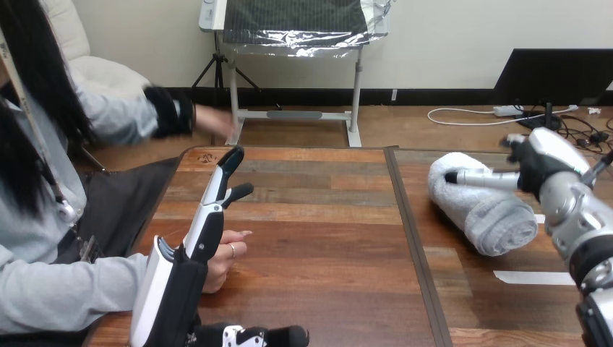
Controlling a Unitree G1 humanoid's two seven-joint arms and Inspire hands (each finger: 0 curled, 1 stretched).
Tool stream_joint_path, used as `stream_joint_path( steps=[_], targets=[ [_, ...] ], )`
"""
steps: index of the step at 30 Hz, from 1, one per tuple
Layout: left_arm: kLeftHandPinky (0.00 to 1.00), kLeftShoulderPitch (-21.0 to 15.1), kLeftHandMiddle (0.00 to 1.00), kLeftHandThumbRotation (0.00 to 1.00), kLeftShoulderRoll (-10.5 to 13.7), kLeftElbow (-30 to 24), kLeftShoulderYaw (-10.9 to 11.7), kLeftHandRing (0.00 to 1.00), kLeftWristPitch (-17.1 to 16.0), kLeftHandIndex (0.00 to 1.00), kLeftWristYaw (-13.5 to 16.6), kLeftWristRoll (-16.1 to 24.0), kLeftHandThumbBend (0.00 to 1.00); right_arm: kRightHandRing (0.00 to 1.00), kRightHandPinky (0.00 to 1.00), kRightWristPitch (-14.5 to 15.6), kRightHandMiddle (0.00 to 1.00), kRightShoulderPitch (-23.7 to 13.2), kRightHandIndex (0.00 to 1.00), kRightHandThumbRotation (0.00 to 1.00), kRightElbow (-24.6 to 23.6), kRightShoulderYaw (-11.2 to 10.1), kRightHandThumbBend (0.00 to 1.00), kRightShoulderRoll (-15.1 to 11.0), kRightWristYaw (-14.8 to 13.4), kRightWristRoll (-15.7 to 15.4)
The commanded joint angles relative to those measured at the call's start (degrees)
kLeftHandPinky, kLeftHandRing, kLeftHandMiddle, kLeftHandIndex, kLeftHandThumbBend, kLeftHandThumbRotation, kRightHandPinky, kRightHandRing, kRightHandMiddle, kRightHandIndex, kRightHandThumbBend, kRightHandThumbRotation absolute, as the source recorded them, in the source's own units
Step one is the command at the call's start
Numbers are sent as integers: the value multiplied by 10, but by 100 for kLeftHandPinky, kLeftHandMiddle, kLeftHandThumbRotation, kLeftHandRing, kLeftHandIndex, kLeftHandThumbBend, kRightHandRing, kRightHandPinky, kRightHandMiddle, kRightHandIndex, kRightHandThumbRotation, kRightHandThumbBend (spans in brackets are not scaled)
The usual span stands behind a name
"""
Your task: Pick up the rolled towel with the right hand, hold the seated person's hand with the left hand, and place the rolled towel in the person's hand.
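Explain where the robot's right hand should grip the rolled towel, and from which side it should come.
Probably round the middle of the rolled towel, coming from above and its right side. It lies flat as a thick cylinder, so a grasp across the roll would wrap it rather than slip off an end. The right hand is at that side, fingers straight over it.

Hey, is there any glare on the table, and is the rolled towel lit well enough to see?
In the head view the table carries only a soft sheen, no harsh glare; the rolled towel is evenly lit, with a faint shadow at its near end; the right hand at it and the left hand by the person's hand are plainly lit.
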Motion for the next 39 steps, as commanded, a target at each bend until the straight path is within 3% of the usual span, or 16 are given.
stream_joint_path(
  steps=[1, 8, 11, 13, 16, 19, 20, 25, 26, 27, 30, 35, 39],
  targets=[
    [87, -5, 100, 68, 1, -26, -6, 100, -14, 100, -4, -20, 100, 90, 71, 1, 89, 7, 94, 63, -1, 12, 100, 14, 1, -8],
    [92, 6, 100, 68, 1, -43, -15, 100, -7, 100, -19, -38, 100, 93, 77, 8, 92, 23, 94, 65, -1, 16, 99, 22, 10, -9],
    [94, 9, 100, 69, 0, -44, -18, 100, -11, 100, -23, -46, 100, 90, 90, 3, 86, 31, 91, 62, -1, 11, 96, 24, 12, -3],
    [95, 10, 100, 68, 1, -42, -24, 100, -16, 100, -26, -56, 100, 88, 90, 8, 84, 34, 91, 62, -1, 13, 96, 26, 9, -5],
    [95, 17, 100, 69, -6, -59, -9, 100, -9, 100, -28, -41, 100, 90, 89, 19, 85, 39, 89, 62, 0, 9, 96, 30, 14, -1],
    [97, 17, 100, 67, 3, -51, -34, 100, -18, 100, -35, -72, 100, 90, 89, 19, 86, 45, 90, 63, -1, 17, 95, 33, 10, -8],
    [98, 20, 100, 66, 3, -56, -31, 100, -15, 100, -37, -71, 100, 90, 89, 21, 86, 47, 90, 63, 0, 16, 95, 35, 8, -8],
    [99, 29, 100, 66, -3, -70, -23, 100, -12, 100, -42, -69, 100, 87, 78, 31, 83, 51, 86, 65, 0, 14, 96, 40, 8, -5],
    [99, 30, 100, 66, 1, -70, -31, 100, -12, 100, -46, -81, 100, 86, 76, 35, 83, 52, 85, 65, 0, 13, 96, 41, 8, -4],
    [100, 31, 100, 65, 5, -70, -38, 100, -11, 100, -49, -89, 100, 81, 65, 38, 79, 53, 81, 65, 0, 13, 98, 42, 8, -3],
    [100, 36, 100, 64, 11, -76, -45, 100, -9, 100, -57, -101, 100, 76, 54, 41, 76, 55, 78, 65, 0, 18, 98, 43, 9, -8],
    [100, 46, 100, 62, 17, -87, -58, 100, -2, 100, -71, -124, 100, 71, 46, 42, 74, 59, 78, 64, -1, 14, 98, 45, 5, -3],
    [100, 53, 100, 60, 21, -95, -70, 100, 3, 100, -82, -145, 100, 72, 48, 51, 77, 62, 83, 57, 0, 10, 96, 49, -7, -1]
  ],
)
